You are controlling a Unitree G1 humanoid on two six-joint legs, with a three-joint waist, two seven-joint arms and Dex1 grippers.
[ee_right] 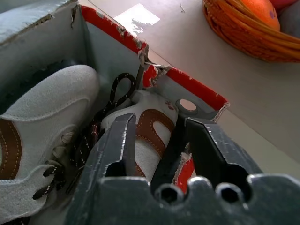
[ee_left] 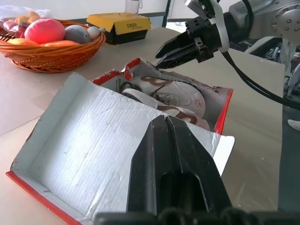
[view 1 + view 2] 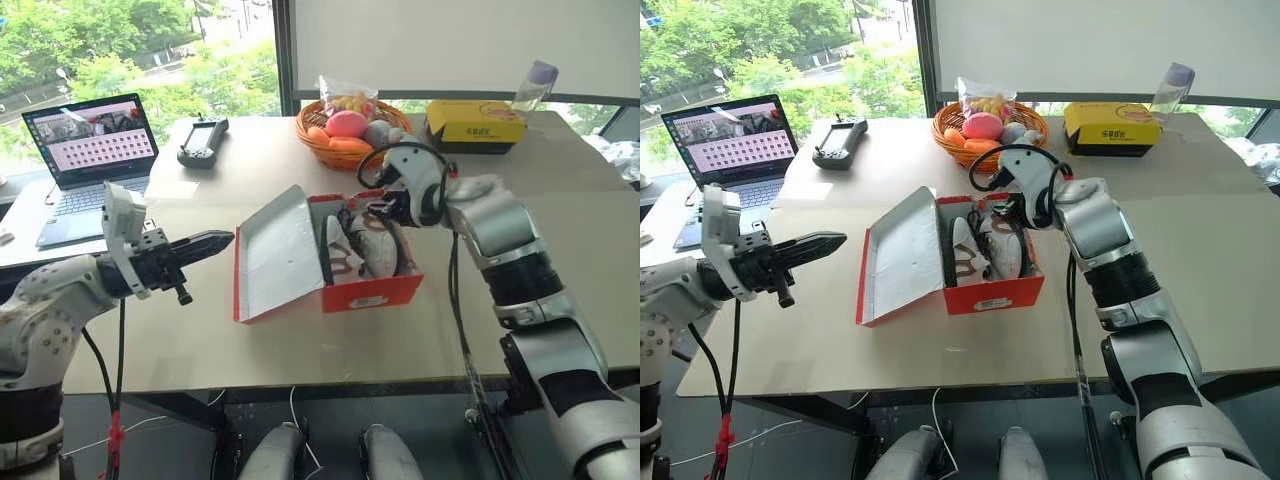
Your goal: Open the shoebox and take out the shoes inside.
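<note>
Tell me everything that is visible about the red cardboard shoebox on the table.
The red cardboard shoebox sits near the middle of the beige table, open. Its hinged lid leans away to the robot's left, showing a pale grey-white corrugated inside. The rim is torn at one corner. A white label sits on the front wall. Inside lie two whitish shoes with brown patches and dark laces. The right gripper, open, reaches over the rim toward them.

The left hand (image 3: 205,243) pointed level toward the right, fingers pressed together; the right hand (image 2: 161,53) angled downward and leftward, fingers parted, its arm reaching forward.
</note>
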